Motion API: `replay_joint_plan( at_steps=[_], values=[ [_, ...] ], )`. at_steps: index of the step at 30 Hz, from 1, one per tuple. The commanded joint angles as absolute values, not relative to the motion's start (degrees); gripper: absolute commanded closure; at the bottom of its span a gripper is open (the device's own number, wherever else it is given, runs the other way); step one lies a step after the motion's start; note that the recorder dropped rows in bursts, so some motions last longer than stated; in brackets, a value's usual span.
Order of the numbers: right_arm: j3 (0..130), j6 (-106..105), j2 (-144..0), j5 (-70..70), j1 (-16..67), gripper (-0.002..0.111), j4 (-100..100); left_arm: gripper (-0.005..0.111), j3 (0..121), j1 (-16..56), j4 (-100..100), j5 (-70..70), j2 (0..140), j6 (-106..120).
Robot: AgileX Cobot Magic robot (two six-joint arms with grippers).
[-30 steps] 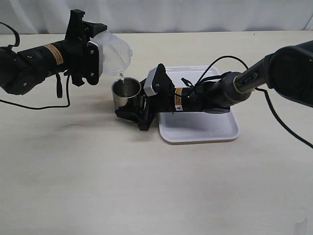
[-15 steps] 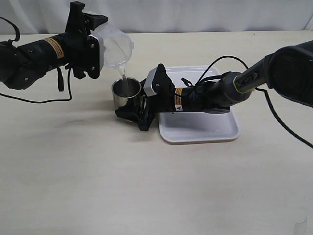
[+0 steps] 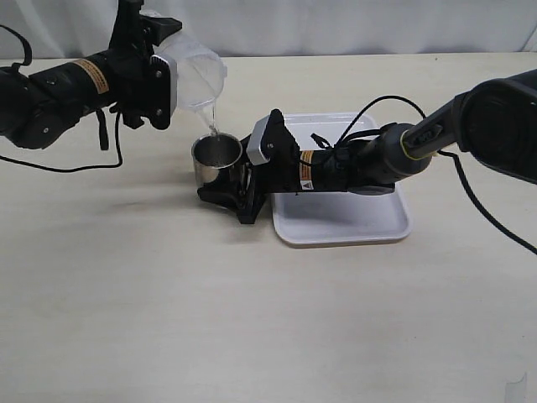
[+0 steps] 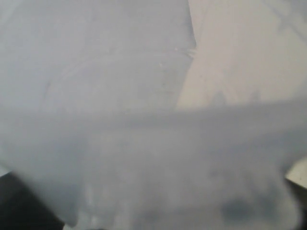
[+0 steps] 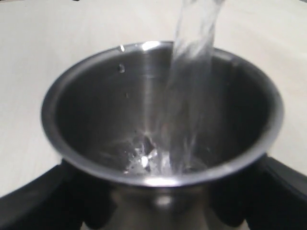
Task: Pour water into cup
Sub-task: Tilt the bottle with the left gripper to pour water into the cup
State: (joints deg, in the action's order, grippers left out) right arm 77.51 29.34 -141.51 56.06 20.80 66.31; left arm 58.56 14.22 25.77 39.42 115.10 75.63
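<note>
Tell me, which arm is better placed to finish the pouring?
Left. The left pincer holds the tilted plastic container over the cup, and water streams in. The right pincer only grips the cup.

The exterior camera is looking down across the bench from its near side, taking in the container and cup that the left and right wrist cameras are each viewing very closely.

1. The tilted container and the falling water are blocking the way down to the cup.
2. The right gripper, clamping the cup, and its arm, stretching over the tray, are closing off that side.
3. The bare table in front is lying open.
</note>
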Motion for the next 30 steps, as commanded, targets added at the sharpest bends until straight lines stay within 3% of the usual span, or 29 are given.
replay_joint_plan(
  at_steps=[1, 30],
  values=[
    [77.5, 29.8, -141.9, 54.3, 20.8, 0.104, 68.0, 0.107, 59.1, 14.7, 24.8, 41.0, 114.3, 76.6],
    [77.5, 29.8, -141.9, 54.3, 20.8, 0.104, 68.0, 0.107, 59.1, 14.7, 24.8, 43.8, 114.3, 87.2]
  ],
)
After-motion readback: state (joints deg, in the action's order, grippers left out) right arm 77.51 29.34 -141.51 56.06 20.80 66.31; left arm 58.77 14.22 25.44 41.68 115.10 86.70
